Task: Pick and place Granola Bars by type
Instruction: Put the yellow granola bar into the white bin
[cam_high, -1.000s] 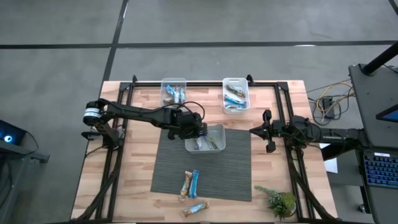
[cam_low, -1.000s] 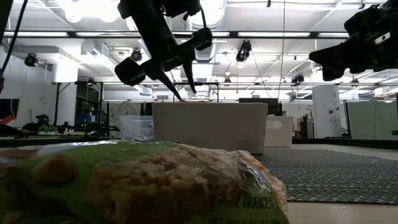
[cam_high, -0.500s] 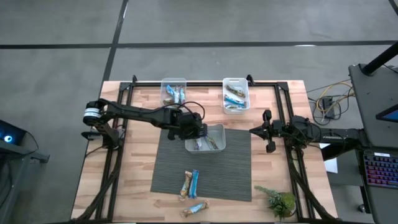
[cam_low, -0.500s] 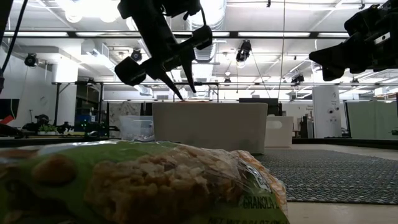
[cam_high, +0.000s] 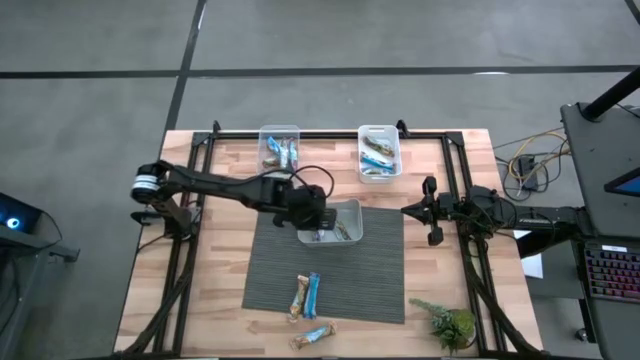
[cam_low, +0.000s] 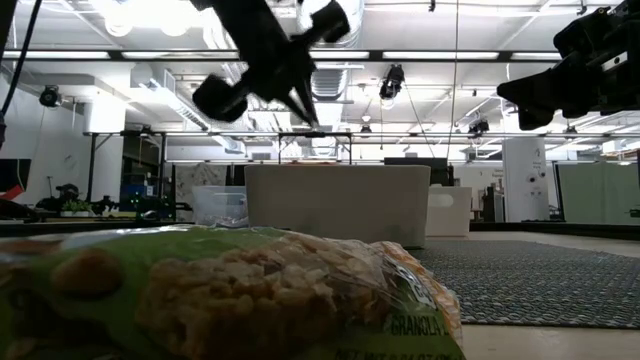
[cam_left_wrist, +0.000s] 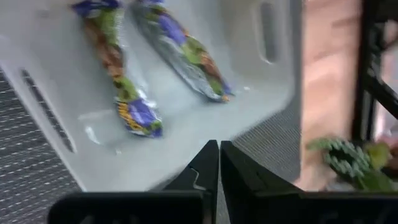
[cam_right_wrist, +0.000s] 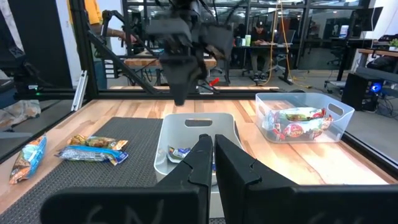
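Note:
A white tub (cam_high: 345, 222) stands on the dark mat's far edge with two multicoloured granola bars (cam_left_wrist: 118, 81) (cam_left_wrist: 183, 50) lying flat on its floor. My left gripper (cam_left_wrist: 218, 163) hangs shut and empty above the tub's left side (cam_low: 308, 112). More bars lie on the mat: a pair (cam_high: 306, 295) and one (cam_high: 313, 336) at its near edge. Two clear tubs at the far edge hold bars, blue ones (cam_high: 280, 150) and others (cam_high: 379, 156). My right gripper (cam_right_wrist: 209, 155) waits shut at the table's right (cam_high: 409, 211).
A small green plant (cam_high: 450, 325) stands at the near right corner. Black frame rails (cam_high: 190, 250) run along the table's left and right sides. One bar (cam_low: 230, 295) lies right in front of the low camera. People show in the room beyond the table.
My left gripper has shut its fingers on nothing and risen above the white tub, rolling a little at the wrist. The bars in the tub have stayed where they lay.

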